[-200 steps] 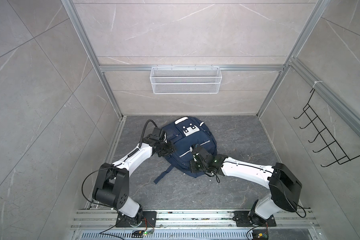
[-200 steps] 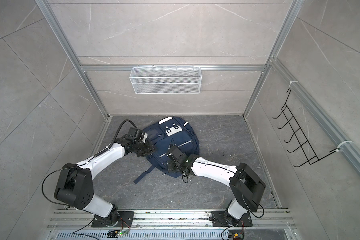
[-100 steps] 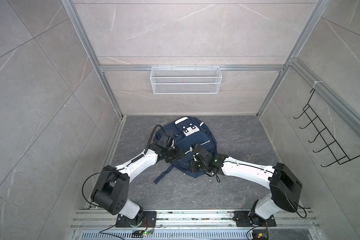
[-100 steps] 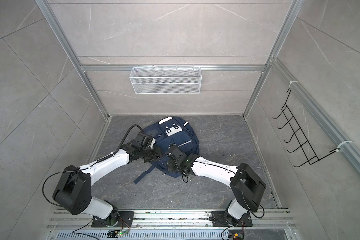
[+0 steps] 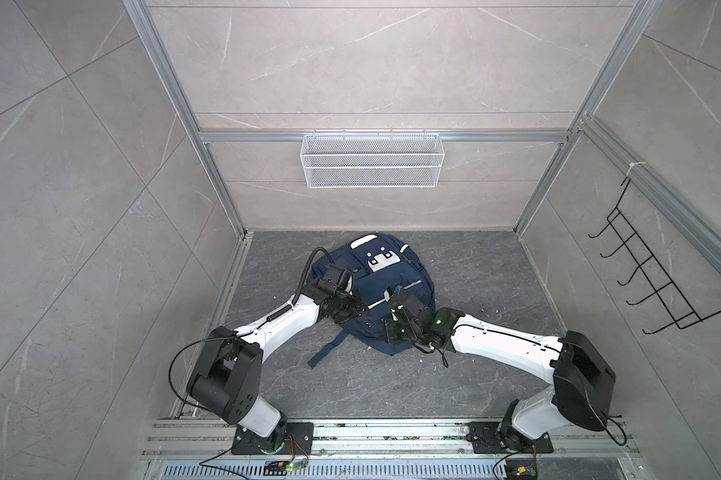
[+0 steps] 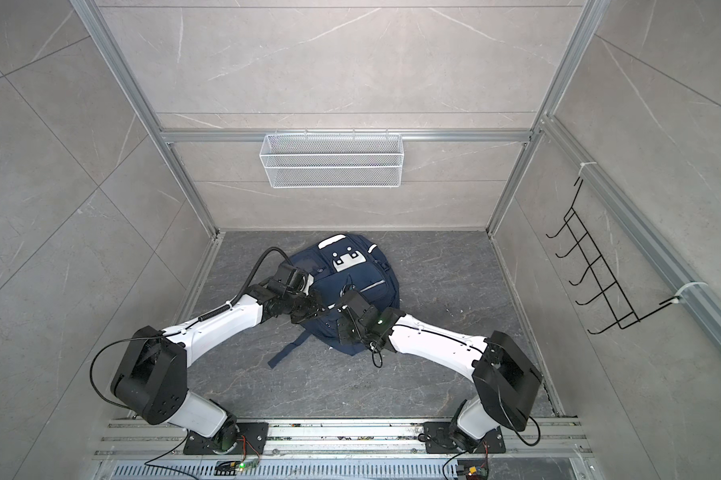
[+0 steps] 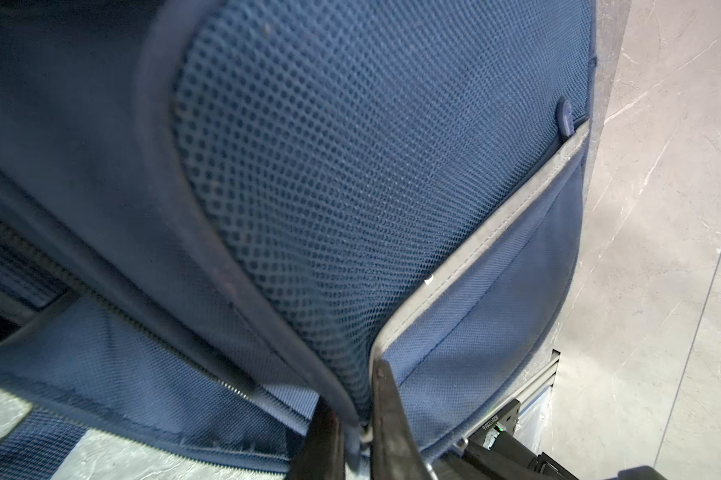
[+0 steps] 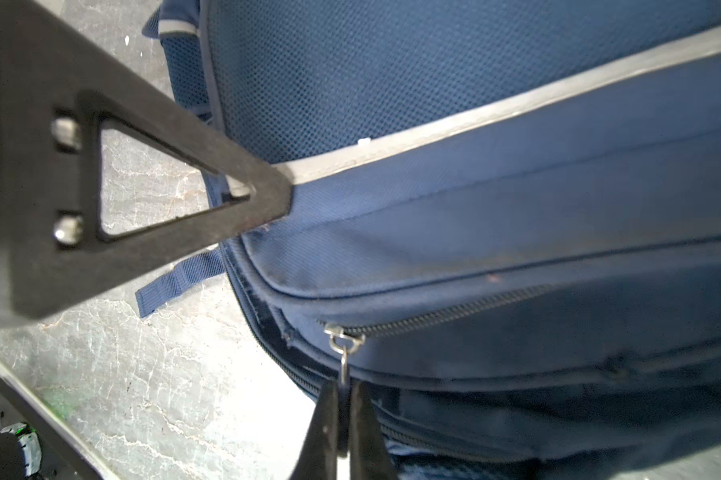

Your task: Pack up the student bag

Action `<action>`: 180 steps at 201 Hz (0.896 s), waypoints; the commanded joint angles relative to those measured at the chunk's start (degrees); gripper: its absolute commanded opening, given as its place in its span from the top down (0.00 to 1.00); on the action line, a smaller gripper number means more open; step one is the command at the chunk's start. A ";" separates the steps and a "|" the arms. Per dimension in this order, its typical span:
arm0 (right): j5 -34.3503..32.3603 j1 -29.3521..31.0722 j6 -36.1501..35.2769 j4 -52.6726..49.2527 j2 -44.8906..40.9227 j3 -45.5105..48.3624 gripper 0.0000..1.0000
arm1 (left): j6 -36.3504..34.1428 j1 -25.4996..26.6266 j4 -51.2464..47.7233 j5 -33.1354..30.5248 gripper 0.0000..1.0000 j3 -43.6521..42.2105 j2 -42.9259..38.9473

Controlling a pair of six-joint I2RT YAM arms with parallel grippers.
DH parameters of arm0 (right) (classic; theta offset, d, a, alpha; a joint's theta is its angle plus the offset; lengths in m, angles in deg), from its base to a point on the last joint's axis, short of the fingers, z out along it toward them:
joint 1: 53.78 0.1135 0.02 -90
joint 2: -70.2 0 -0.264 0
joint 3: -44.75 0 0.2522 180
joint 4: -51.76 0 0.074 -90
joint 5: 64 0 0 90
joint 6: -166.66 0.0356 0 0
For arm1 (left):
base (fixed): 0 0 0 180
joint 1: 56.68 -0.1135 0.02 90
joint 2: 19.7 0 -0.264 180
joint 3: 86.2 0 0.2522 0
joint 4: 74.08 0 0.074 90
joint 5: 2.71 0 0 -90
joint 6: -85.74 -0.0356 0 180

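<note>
Two grippers: both are down on the student bag (image 5: 392, 286), and neither is spread wide.
Bag's place: it lies flat on the grey floor (image 5: 496, 374), toward the back edge and about midway between the side edges. One strap (image 5: 325, 353) trails toward the front edge.
Left gripper (image 7: 356, 399): the jaws are narrow, nipping the piped seam beside the mesh panel, where the silver stripe (image 7: 487, 224) ends.
Right gripper (image 8: 342, 399): the jaws are pinched on the small metal zip pull (image 8: 344, 347), which hangs from the slider. The teeth beyond it look meshed.
Step, as I read it: unzip this compartment so things can go in. Nothing to pack is in sight.
Doing it well: I would have the left hold firm as an anchor, drawing the cloth taut. The right should then draw the pull along the line of the teeth, low and steady.
Risk: the pull is tiny and may slip out, or soft fabric may bunch ahead of the slider.
</note>
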 commanded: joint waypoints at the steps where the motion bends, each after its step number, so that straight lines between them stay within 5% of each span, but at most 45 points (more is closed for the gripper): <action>1: -1.02 -1.84 -1.16 -4.22 -3.56 2.02 1.00 | -3.16 -2.44 -1.34 -3.19 1.00 1.77 -2.64; 76: 0.65 -13.37 -2.91 -7.28 -6.80 5.31 1.00 | -6.09 -10.55 -3.60 -1.92 1.00 -1.74 -6.92; 128: 3.52 -14.09 -2.57 -5.82 -5.32 4.20 1.00 | -5.40 -11.07 -1.35 2.18 1.00 -2.16 -5.35; 160: 4.24 -14.04 -2.60 -5.63 -5.04 3.67 1.00 | -4.52 -9.35 -1.43 2.45 0.68 -2.50 -6.68; 180: 5.19 -14.09 -2.72 -5.44 -5.04 3.70 1.00 | -3.36 -6.67 -1.55 2.14 0.59 -2.92 -7.60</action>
